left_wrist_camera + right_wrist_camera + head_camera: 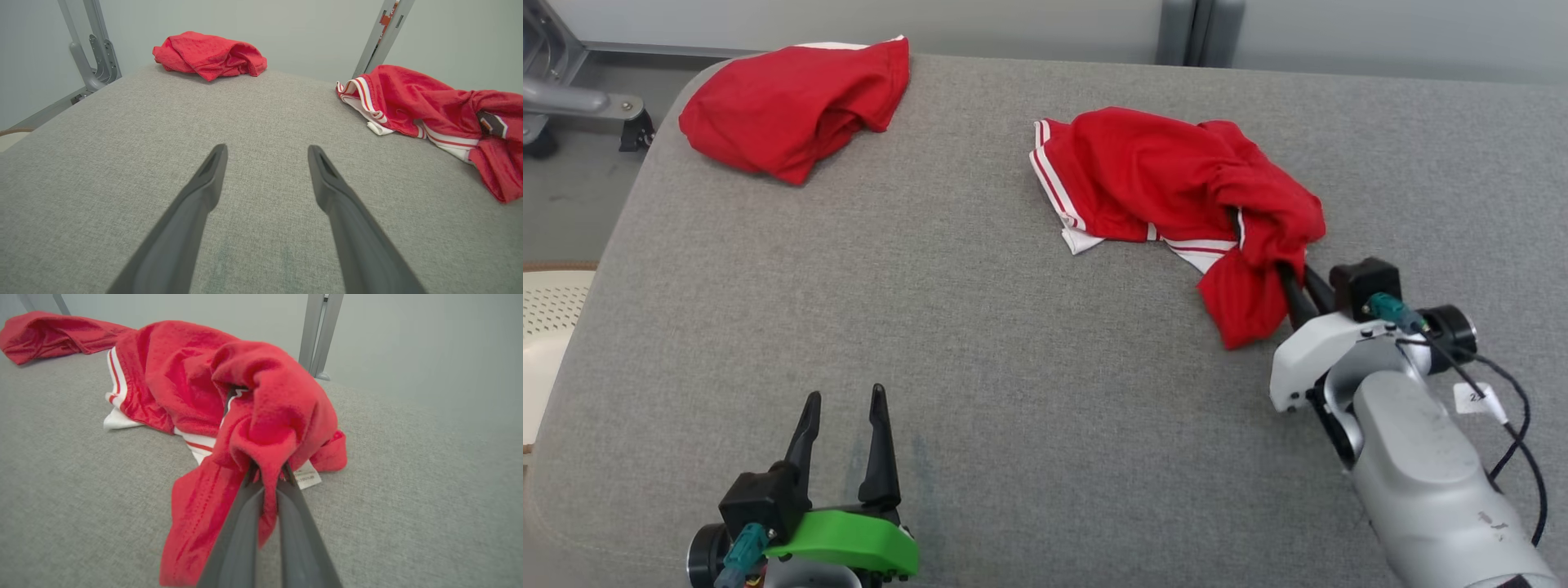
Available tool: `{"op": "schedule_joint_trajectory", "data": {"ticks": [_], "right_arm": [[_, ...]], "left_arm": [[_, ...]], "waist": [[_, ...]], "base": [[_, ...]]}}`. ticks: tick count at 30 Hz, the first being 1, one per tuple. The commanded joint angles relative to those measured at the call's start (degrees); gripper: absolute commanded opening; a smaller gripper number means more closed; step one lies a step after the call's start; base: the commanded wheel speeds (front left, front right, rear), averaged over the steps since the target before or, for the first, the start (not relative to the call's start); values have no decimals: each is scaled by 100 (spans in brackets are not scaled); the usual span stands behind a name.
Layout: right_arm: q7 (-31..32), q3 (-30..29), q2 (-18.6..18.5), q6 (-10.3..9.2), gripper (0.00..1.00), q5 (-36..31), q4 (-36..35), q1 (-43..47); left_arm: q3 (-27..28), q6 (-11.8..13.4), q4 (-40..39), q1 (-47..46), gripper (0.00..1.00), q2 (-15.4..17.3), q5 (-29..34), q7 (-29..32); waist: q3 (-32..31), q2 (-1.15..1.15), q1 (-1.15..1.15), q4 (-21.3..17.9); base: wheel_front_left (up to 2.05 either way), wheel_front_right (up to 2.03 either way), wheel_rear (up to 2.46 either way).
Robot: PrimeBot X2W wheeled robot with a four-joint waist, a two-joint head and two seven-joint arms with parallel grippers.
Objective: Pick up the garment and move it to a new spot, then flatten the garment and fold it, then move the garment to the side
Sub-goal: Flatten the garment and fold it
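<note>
Green mount (849, 539) behind left tool (844, 394); white housing (1311, 343), black cable (1525, 412) behind right tool (1297, 273).

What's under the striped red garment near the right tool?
Under the striped red garment lies the grey fabric surface. A white label peeks out beside the right tool, which is shut on a fold. Its tips are buried in cloth, and anything beneath the bunched middle is covered.

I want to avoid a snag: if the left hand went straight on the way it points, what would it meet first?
Bare grey surface lies ahead of the open left hand. The far red garment sits near that line, slightly left; it might brush its right end, depth unclear.
</note>
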Motion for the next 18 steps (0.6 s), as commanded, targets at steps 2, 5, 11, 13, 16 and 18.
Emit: {"op": "schedule_joint_trajectory", "data": {"ticks": [2, 5, 11, 13, 16, 18], "right_arm": [[-17, -111, -204, -8, 0, -64, -193, -213], [-18, -184, -376, -7, 0, -243, -485, -362], [-18, 209, -726, -8, 0, -759, -764, -282], [-18, 342, -738, -8, 0, -787, -734, -78], [-19, 432, -706, -8, 0, -679, -705, 226], [-19, 510, -616, -8, 0, -574, -703, 481]], "left_arm": [[18, 26, -27, -51, 100, 7, -27, -5], [9, 22, -35, -64, 100, 7, -20, -4], [-24, -10, -7, -90, 100, 7, 1, -5], [-19, -7, -11, -88, 100, 7, 9, -4], [6, 0, -20, -80, 100, 7, 27, -4], [24, 0, -29, -83, 100, 7, 44, -4]], "waist": [[-16, 0, 0, -73], [-31, 0, 0, -155], [-30, 0, 0, -280], [-22, 0, 0, -318], [-2, 0, 0, -377], [17, 0, 0, -418]], "base": [[0, 0, 0], [0, 0, 0], [0, 0, 0], [0, 0, 0], [0, 0, 0], [0, 0, 0]]}}
